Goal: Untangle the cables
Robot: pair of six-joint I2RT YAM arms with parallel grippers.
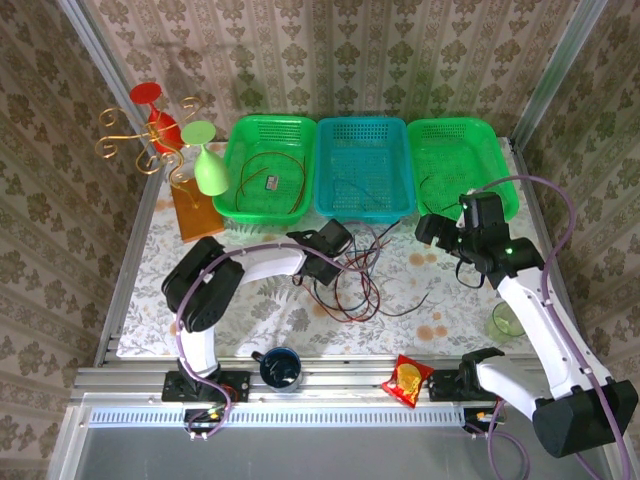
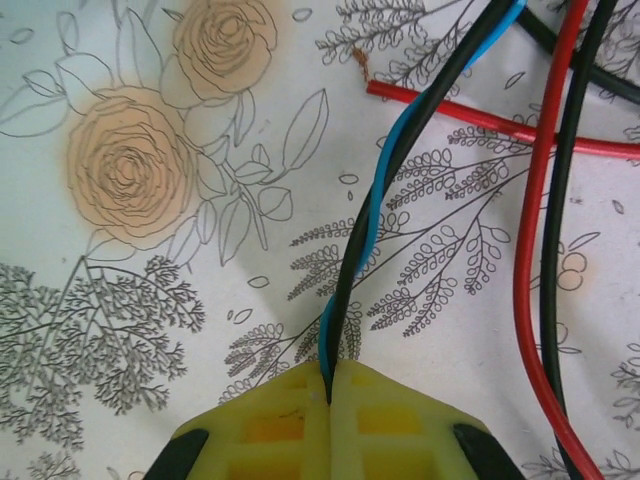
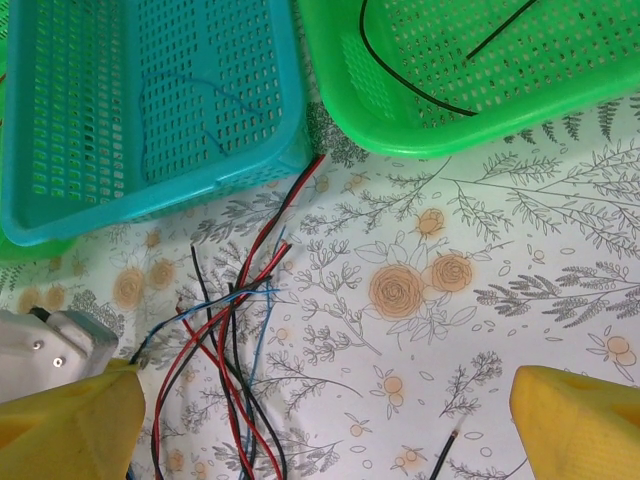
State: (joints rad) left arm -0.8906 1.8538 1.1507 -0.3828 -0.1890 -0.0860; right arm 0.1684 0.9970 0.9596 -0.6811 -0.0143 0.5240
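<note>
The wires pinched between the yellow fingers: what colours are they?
The wires are black and blue, twisted together; the left wrist view shows them best.

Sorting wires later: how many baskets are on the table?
3, in a row at the far edge: left green basket, middle blue basket, right green basket. None seems hidden.

Along the far edge of the table (image 1: pixel 440 290) three baskets stand in a row: left basket (image 1: pixel 230 170), middle basket (image 1: pixel 362 122), right basket (image 1: pixel 452 123). The cables (image 1: pixel 355 275) lie tangled just near of the middle one. At the near edge sits a mug (image 1: pixel 280 368) with a snack packet (image 1: pixel 408 380) to its right; a stand (image 1: pixel 165 140) is far left.
</note>
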